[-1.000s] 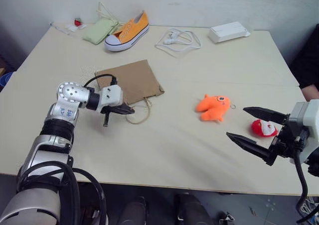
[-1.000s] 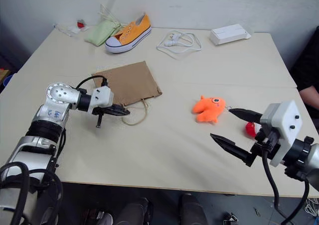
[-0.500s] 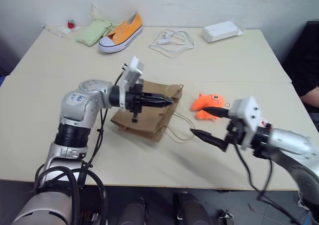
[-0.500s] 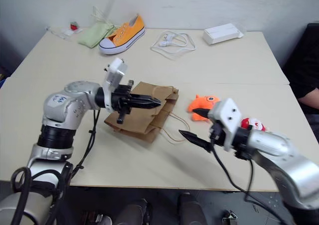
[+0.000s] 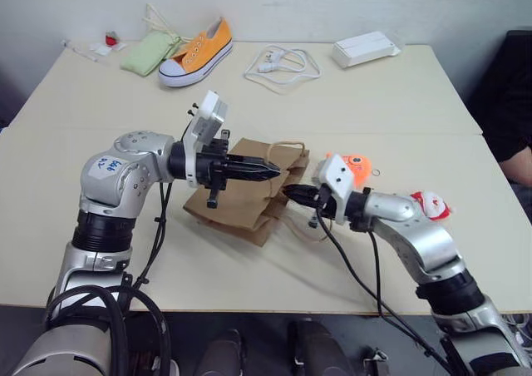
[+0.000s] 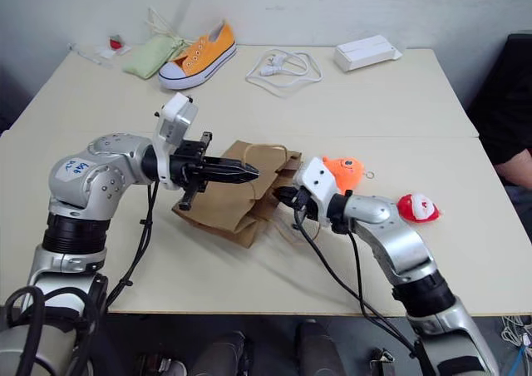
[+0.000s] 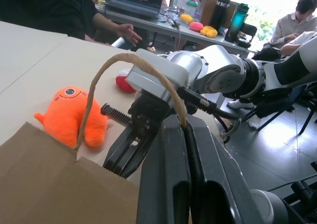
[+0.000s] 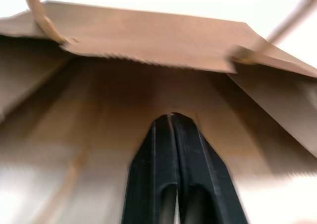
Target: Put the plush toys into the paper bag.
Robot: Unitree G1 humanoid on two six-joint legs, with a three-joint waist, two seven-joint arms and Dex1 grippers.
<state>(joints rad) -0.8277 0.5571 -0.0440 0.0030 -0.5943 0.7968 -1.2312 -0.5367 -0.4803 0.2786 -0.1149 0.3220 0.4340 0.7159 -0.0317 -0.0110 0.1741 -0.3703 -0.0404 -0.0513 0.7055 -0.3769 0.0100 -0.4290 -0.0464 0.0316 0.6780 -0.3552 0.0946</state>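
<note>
The brown paper bag (image 5: 237, 200) lies on the table (image 5: 65, 235) with its mouth raised towards the right. My left gripper (image 5: 273, 170) is shut on its cord handle (image 7: 130, 60), holding the upper lip up. From the right, my right gripper (image 5: 288, 192) is shut with its tips at the bag's mouth, and its fingertips (image 8: 171, 119) point into the brown interior. I cannot tell whether they pinch paper. Just behind the right gripper lies the orange fish (image 5: 356, 165). The red-and-white toy (image 5: 429, 203) sits further right on the table.
At the table's far side lie an orange sneaker (image 5: 198, 50), a green pouch (image 5: 145, 51), a white cable (image 5: 281, 64) and a white box (image 5: 362, 49). A person sits at the right edge (image 5: 514, 101). The left wrist view also catches people at a desk (image 7: 297, 21).
My right gripper has swung left from beside the toys to the bag's mouth and closed. My left gripper has pulled the bag's handle up, with the bag still resting on the table.
</note>
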